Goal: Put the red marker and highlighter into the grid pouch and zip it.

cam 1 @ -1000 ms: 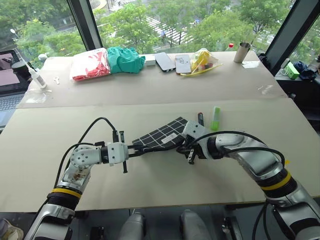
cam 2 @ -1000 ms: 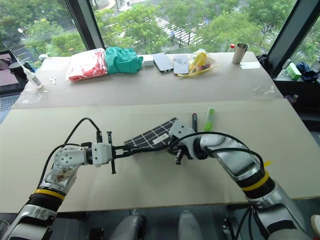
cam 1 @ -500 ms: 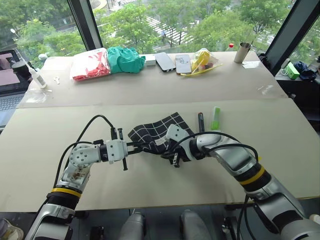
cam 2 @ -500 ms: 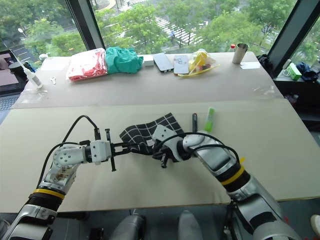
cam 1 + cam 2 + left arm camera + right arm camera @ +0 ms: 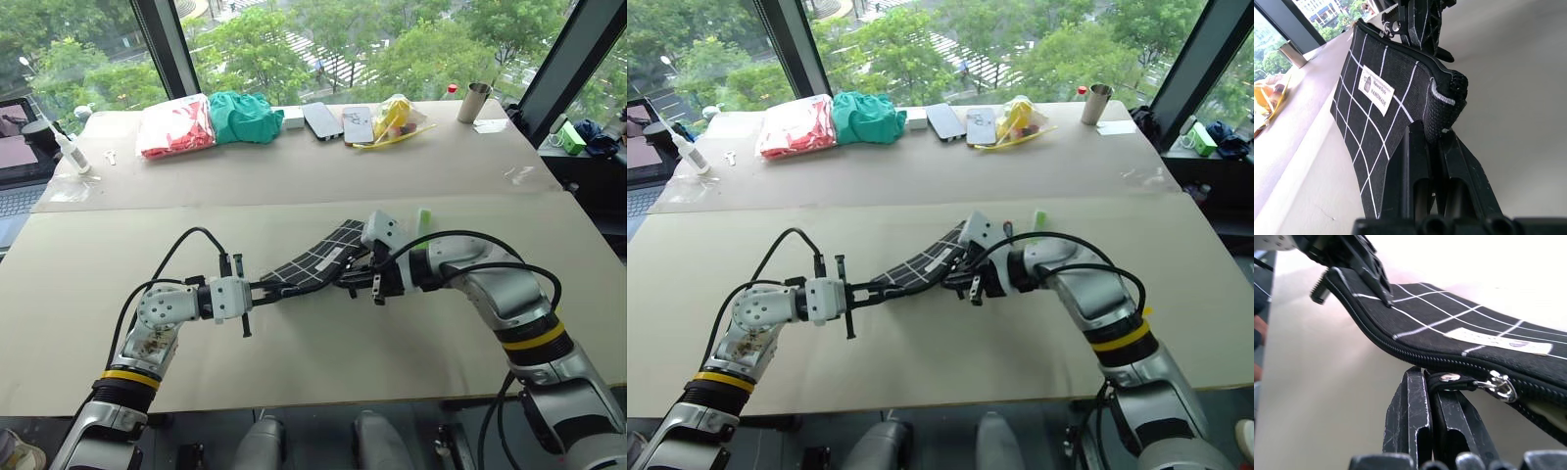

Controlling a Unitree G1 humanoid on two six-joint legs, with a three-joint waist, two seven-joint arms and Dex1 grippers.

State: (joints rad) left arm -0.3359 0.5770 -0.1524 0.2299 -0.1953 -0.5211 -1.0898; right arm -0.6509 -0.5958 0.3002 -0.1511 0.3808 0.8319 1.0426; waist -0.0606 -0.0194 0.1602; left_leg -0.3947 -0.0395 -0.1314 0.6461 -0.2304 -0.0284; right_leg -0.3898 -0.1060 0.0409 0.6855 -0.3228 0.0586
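From the left eye view we hold the grid pouch (image 5: pixel 315 262) off the table (image 5: pixel 294 362), stretched between both arms; its long axis runs from our left gripper (image 5: pixel 263 291), pinched on the near-left corner, up to our right gripper (image 5: pixel 355 278) at the far-right end; the highlighter (image 5: pixel 424 219) lies on the table just beyond the right wrist, so the right arm is the nearer one to it, and we judge that the coming move turns on this.

In the right eye view the red marker (image 5: pixel 1007 230) shows as a dark tip beside the highlighter, both outside the pouch and well apart from the left arm.

In the left wrist view our left fingers (image 5: pixel 1415 161) are clamped narrow on the pouch's corner, the white label (image 5: pixel 1376 90) facing us; the pouch runs straight away from them.

In the right wrist view our right fingers (image 5: pixel 1411 406) are closed tight on the zipper pull (image 5: pixel 1459 380); the zipper line extends towards the left gripper, so any opening or closing travel lies along that axis.
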